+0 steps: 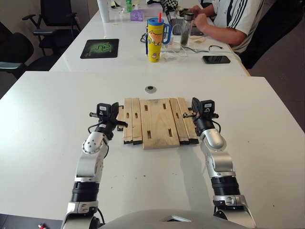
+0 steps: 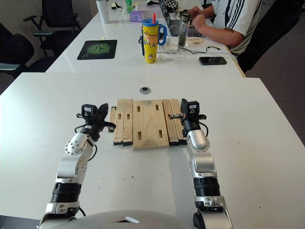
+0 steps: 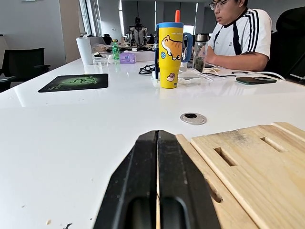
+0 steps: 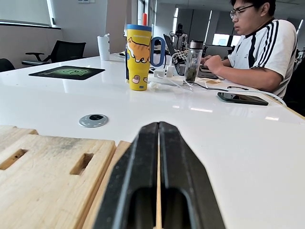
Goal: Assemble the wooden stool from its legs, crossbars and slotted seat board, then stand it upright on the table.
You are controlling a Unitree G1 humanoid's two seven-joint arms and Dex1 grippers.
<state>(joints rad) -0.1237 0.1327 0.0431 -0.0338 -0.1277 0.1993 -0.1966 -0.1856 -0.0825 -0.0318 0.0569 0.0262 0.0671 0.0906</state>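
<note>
Okay, near first: both arms stretch forward over the white desk (image 1: pixel 47 119), forearms roughly parallel, wrists low to the surface. Left end effector (image 3: pixel 157 138) sits at the left edge of the wood, fingers pressed together with nothing between them. Right end effector (image 4: pixel 158 126) sits at the right edge of the wood, fingers also pressed together on nothing. Can't tell whether either one touches the wood.

Stool parts lie flat and unassembled mid-desk between the two end effectors. The slotted seat board (image 1: pixel 156 121) is in the centre, with the left slats (image 1: pixel 132 119) and right slats (image 1: pixel 183 119) lying alongside it, touching.

Just past the wood is a round cable grommet (image 1: pixel 151 88). Beyond that, a second desk (image 1: pixel 128 62) butts up, carrying a yellow tumbler (image 1: pixel 155 40), a black mouse pad (image 1: pixel 100 47) and a phone (image 1: pixel 216 59). Black office chairs (image 1: pixel 57 19) stand far left.
</note>
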